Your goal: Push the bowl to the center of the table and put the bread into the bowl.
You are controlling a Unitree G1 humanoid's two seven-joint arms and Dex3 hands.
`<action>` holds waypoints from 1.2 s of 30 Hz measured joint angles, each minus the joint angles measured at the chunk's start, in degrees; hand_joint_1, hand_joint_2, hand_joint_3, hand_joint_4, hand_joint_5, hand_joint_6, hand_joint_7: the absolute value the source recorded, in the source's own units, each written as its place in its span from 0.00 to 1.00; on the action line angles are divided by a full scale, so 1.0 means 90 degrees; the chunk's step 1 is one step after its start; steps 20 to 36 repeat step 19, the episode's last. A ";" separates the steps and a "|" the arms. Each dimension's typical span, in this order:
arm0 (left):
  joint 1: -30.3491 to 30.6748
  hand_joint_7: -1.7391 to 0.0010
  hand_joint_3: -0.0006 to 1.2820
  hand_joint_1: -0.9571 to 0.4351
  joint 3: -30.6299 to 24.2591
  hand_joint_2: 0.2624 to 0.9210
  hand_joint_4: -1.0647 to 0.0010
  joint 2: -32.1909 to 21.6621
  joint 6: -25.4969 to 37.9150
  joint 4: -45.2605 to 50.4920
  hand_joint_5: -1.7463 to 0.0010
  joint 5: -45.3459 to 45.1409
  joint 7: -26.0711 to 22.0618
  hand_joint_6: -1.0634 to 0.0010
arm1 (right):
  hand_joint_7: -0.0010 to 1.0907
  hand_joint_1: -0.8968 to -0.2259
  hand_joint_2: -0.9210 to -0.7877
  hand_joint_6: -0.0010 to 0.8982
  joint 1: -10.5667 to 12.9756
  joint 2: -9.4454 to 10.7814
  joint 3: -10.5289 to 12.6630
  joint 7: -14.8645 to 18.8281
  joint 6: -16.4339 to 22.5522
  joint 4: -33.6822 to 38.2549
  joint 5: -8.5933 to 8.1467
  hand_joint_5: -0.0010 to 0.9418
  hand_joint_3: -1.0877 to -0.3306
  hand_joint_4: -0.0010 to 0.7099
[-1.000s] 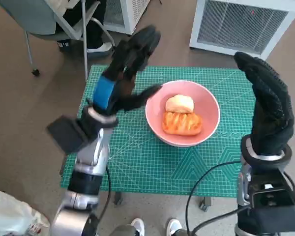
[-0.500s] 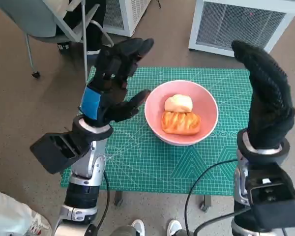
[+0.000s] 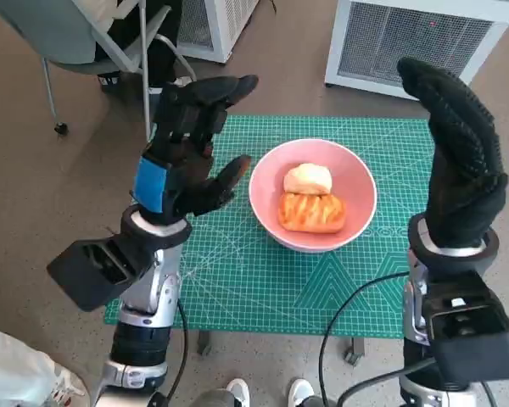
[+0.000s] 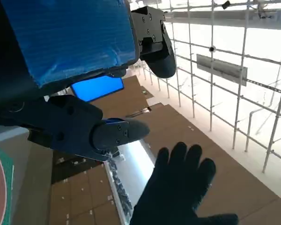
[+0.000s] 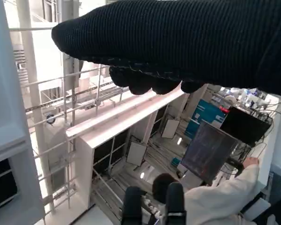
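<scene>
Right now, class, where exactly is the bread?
In the head view the bread lies inside the pink bowl near the middle of the green mat, beside a pale round bun, between the two raised hands.

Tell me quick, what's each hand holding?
Left hand: open, holding nothing.
Right hand: open, holding nothing.

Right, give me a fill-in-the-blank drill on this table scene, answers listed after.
1. The bowl holding the food is ____ in colour.
2. Both bread pieces lie ____ the bowl.
3. The mat covering the table is ____.
4. The left hand and the right hand each hold ____.

Missing words: pink; inside; green; nothing
</scene>
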State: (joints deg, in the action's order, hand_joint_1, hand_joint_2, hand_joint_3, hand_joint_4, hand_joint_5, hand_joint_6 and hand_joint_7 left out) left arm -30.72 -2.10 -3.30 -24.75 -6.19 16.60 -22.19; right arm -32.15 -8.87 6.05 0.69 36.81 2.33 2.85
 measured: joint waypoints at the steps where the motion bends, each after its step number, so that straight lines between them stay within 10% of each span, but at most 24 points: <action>1: 0.0005 0.38 0.44 0.43 0.0000 0.85 1.00 -0.0001 0.0000 0.0020 0.51 0.0028 -0.0028 1.00 | 0.67 0.74 0.00 0.12 0.0000 0.0000 0.0000 0.0000 0.0000 0.0000 0.0020 0.00 0.76 0.61; 36: 0.0042 0.41 0.55 0.44 0.0004 0.74 1.00 -0.0004 0.0014 0.0115 0.51 0.0158 -0.0127 1.00 | 0.67 0.73 0.00 0.11 0.0023 -0.0004 -0.0024 0.0009 -0.0056 -0.0037 0.0057 0.00 0.76 0.61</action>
